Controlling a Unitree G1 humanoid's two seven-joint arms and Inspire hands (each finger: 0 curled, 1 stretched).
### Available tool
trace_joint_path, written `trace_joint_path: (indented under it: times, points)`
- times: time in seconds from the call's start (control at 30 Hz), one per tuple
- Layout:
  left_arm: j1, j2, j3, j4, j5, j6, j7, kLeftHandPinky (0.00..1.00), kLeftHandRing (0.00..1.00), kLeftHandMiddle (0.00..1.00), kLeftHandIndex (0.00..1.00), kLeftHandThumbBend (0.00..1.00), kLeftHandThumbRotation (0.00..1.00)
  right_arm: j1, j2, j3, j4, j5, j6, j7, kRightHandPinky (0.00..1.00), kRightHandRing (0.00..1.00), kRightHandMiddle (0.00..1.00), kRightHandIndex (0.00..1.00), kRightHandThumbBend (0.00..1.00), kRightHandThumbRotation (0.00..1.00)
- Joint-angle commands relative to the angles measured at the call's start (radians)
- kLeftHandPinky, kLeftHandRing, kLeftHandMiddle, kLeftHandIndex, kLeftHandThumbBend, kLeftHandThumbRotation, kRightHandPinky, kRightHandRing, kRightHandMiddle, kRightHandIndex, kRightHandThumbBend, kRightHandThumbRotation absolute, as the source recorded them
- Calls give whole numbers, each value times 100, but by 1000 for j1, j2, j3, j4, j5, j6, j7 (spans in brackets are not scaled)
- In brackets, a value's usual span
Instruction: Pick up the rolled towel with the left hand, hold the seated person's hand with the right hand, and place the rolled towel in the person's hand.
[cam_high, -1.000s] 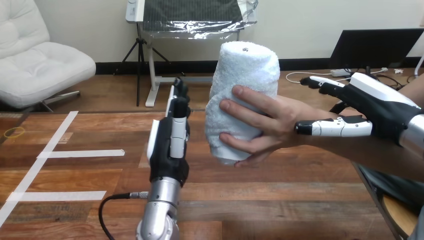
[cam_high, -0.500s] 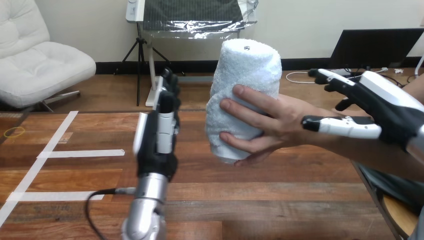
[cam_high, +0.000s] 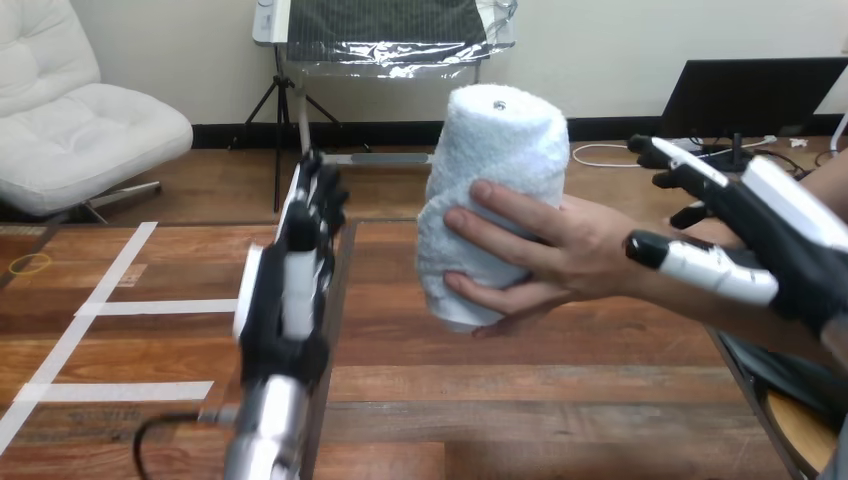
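The rolled towel (cam_high: 495, 150), judged soft, light and best gripped round its middle, was held upright in the person's hand (cam_high: 570, 250), with the left hand (cam_high: 285, 300) set straight-fingered and clear at 9 o'clock and the right hand (cam_high: 790, 240) spread open beside the wrist (cam_high: 632, 288) at 3 o'clock.

Head cam: sits high on robot, faces fwd and tilts down across wooden table (cam_high: 520, 400). Table takes lower half of view, its far edge running approx 9 to 3 o'clock through the middle. Cam is close to the action, so arms look big. Left arm enters from bottom edge at 7 o'clock, w/ left hand (cam_high: 285, 300) at 8-9 o'clock of centre. Right hand (cam_high: 780, 250) sits at 3 o'clock, cut by right edge. Rolled towel (cam_high: 490, 160) is near centre, approx 12-1 o'clock, w/ person's hand (cam_high: 560, 250) reaching in from 3 o'clock.
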Motion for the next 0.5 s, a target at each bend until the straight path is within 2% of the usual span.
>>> trace_joint_path:
  times: [0.0, 0.17, 0.27, 0.37, 0.47]
  points:
    - [108, 12, -50, -305, -27, 22, -49, 76, 88, 90, 93, 98, 100, 75, 125, -129, -203, 128, -98, -104, 87, 96, 97, 97, 100, 100]
    - [158, 38, -48, -372, -27, -6, -74, 75, 87, 89, 90, 92, 100, 142, 156, -147, -262, 164, -133, -117, 92, 98, 96, 96, 100, 100]
    - [185, 52, -44, -409, -26, -33, -88, 74, 86, 88, 89, 89, 100, 183, 191, -151, -299, 200, -158, -129, 93, 98, 96, 95, 100, 100]
    - [217, 58, -39, -457, -26, -40, -92, 73, 84, 86, 86, 86, 100, 220, 225, -145, -312, 225, -225, -138, 92, 95, 94, 94, 100, 100]
    - [247, 65, -35, -505, -22, -47, -96, 73, 83, 85, 85, 84, 100, 265, 260, -129, -347, 272, -235, -138, 92, 94, 93, 93, 100, 100]
